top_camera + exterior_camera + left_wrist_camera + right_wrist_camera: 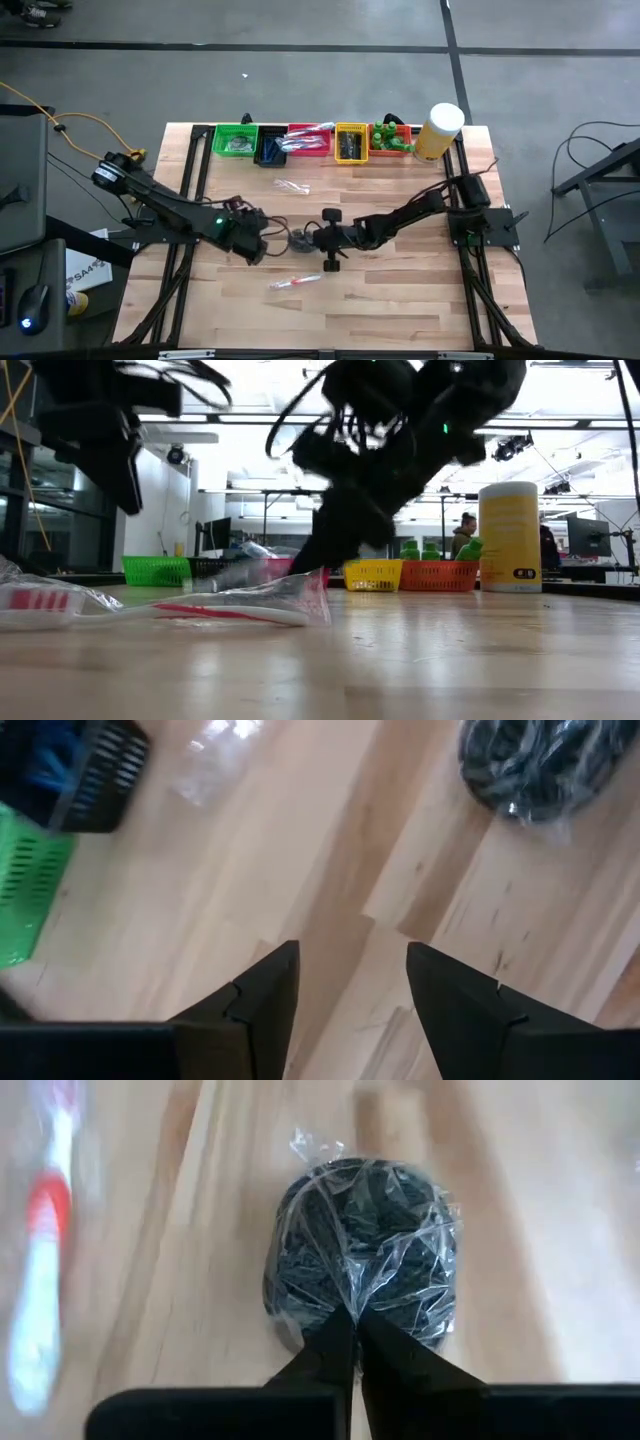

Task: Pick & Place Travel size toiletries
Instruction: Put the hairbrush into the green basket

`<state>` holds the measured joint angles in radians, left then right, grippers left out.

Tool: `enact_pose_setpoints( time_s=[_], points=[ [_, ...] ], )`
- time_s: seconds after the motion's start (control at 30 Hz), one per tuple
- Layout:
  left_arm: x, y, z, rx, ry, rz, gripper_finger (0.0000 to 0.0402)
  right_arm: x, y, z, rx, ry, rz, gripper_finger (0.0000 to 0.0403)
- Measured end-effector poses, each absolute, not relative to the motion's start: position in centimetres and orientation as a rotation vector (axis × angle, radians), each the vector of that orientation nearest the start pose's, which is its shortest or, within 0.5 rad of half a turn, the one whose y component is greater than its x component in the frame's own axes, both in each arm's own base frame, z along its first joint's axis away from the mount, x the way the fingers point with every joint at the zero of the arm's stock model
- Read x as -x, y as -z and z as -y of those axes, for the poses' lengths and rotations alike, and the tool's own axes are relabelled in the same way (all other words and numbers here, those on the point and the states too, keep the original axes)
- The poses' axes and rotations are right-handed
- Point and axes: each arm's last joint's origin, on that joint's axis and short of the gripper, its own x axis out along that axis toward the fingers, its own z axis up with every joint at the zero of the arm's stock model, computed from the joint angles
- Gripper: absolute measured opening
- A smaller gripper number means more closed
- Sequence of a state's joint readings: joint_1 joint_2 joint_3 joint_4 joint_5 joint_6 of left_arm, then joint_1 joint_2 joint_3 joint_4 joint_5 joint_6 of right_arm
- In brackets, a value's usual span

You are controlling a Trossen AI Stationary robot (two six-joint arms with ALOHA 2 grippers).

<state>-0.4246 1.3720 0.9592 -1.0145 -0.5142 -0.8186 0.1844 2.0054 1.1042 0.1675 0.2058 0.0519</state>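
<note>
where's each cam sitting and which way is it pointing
High view: overhead, looking straight down; both arms, left gripper open, right gripper.
Low view: table height, looking across at the bins; dark arms hang in from above.
Left wrist view: down at bare wood past its open fingers.
Right wrist view: fingertips shut on the wrapped dark disc.
Shared: that disc shows in both wrist views and overhead.

The wooden table (400, 300) carries a row of coloured bins (310, 142) and a pale-yellow cylinder (437, 132) along its far edge — nearer lie a wrapped dark disc (365, 1260), a clear-wrapped piece (291, 186) and a wrapped toothbrush (296, 283).
</note>
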Motion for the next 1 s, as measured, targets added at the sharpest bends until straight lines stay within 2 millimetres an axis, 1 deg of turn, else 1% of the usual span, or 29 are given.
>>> enact_pose_setpoints(
  time_s=[0.17, 0.23, 0.4, 0.47, 0.6, 0.77, 1.0],
  points=[
    [-19.4, -24.0, 9.2, 0.093, -0.629, -1.005, 0.0184, -39.1, -16.5, -5.2, 0.114, 0.087, -0.661, 0.0003],
    [-18.6, -24.4, 9.6, 0.093, -0.636, -0.975, 0.0184, -38.8, -17.4, -4.3, 0.124, 0.104, -0.647, 0.0003],
    [-17.4, -24.9, 10.6, 0.099, -0.617, -0.919, 0.0184, -38.4, -20.8, -2.3, 0.129, 0.141, -0.546, 0.0003],
    [-17.1, -25.0, 10.9, 0.11, -0.611, -0.911, 0.0184, -38.1, -21.6, -1.9, 0.135, 0.146, -0.531, 0.0003],
    [-17.0, -25.0, 11.3, 0.134, -0.603, -0.896, 0.0184, -38.3, -23.1, -1.4, 0.123, 0.116, -0.431, 0.0003],
    [-17.2, -25.0, 11.5, 0.155, -0.589, -0.882, 0.0184, -38.7, -24.2, -0.7, 0.137, 0.113, -0.316, 0.0003],
    [-17.5, -25.1, 11.7, 0.183, -0.574, -0.862, 0.0184, -38.9, -25.1, 1.1, 0.091, 0.088, -0.218, 0.0003]
  ],
)
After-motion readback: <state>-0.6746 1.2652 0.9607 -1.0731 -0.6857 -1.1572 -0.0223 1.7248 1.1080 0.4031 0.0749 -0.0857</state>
